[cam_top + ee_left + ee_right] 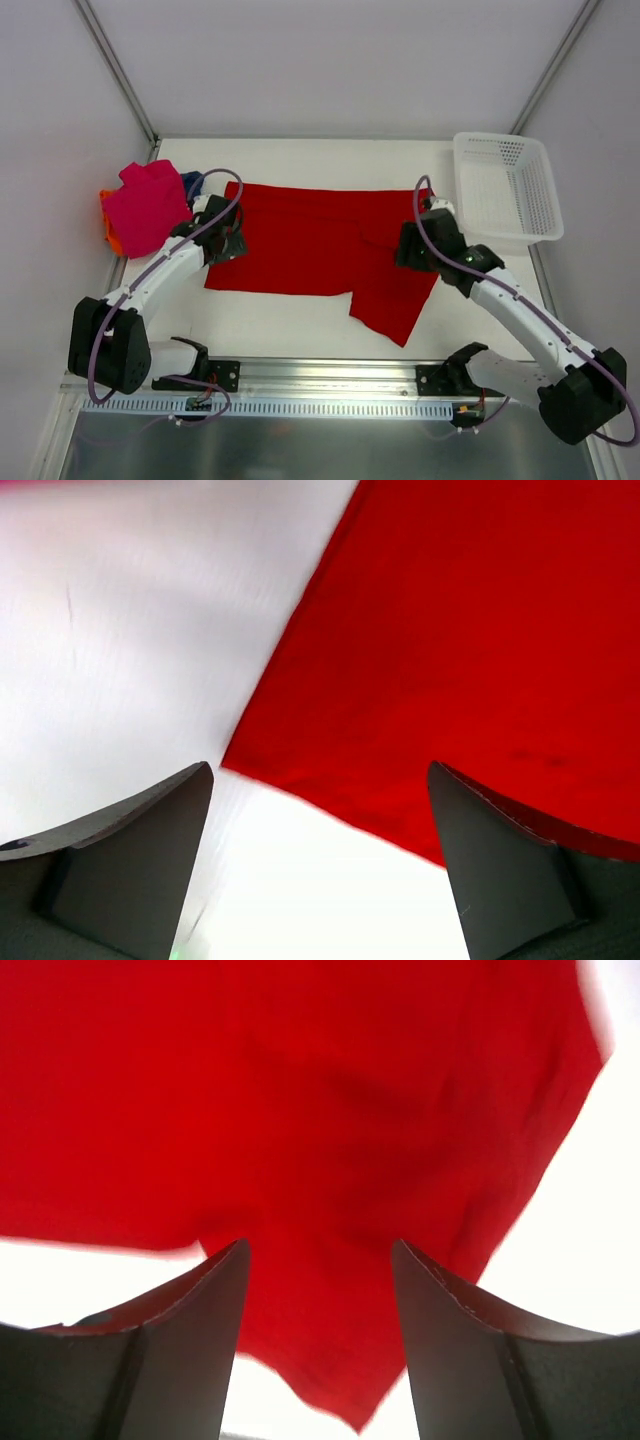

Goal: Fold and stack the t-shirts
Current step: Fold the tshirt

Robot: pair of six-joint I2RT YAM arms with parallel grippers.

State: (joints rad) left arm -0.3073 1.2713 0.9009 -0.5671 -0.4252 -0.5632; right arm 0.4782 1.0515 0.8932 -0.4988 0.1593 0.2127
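**Barely started: red shirt laid out, nothing stacked**

Seen from the top camera, the red t-shirt [310, 240] lies spread across the middle of the table [290, 310], with one flap poking out toward 5 o'clock. It looks laid out rather than folded, though I can't tell if it's a single layer.

The left gripper [225, 243] sits at the shirt's 9 o'clock edge. Its wrist cam shows the jaws spread wide over a corner of the cloth, pinching nothing. The right gripper [412, 245] is over the 3 o'clock side, jaws also apart, with only red cloth beyond them.

The magenta shirt [148, 205], orange shirt [112, 235] and dark blue shirt [192, 183] are heaped at 10 o'clock, crumpled and not a neat stack. The basket [520, 240] is at 2 o'clock.

My read: all four shirts are left to fold, and no stack exists.
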